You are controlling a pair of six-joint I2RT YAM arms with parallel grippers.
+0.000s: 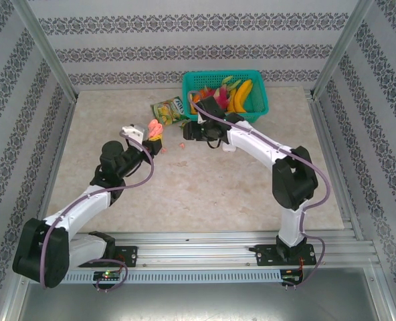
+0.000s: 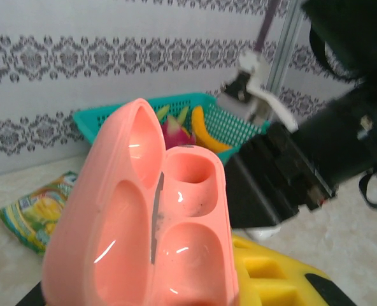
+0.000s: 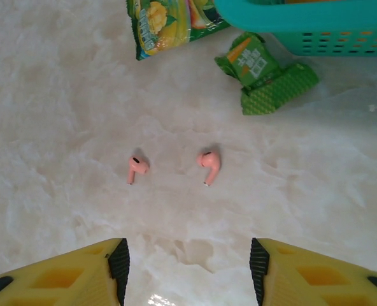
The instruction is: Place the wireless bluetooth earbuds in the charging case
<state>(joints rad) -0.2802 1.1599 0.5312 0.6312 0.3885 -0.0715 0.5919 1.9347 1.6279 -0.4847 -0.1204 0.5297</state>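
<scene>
Seen from above, the left gripper [image 1: 155,142] is clamped on the pink charging case [image 1: 156,128], holding it open and upright above the pale marbled table [image 1: 205,194]. Just to its right, the right gripper [image 1: 192,131] points down at the table, in front of a teal basket [image 1: 255,114] of latticed plastic that holds bananas [image 1: 241,95]. One of the pink earbuds [image 1: 182,145] shows as a tiny speck on the table between the two grippers. A glossy snack packet [image 1: 170,109] lies flat beside the basket. From the left wrist, the case is close up: smooth, shiny salmon-pink plastic, rounded like a pebble, with its lid swung back on the left and two deep rounded wells on the right, both empty. A yellow finger pad [image 2: 268,274] sits against its lower right. From the right wrist, both earbuds lie on the bare table side by side but apart, one [image 3: 137,167] on the left and one [image 3: 209,164] on the right. Each is a small glossy bulb with a short stem. The gripper's yellow, black-tipped fingers [image 3: 64,274] stand wide apart near them, with nothing between. A crinkled green packet [image 3: 265,73] lies farther off by the basket.
</scene>
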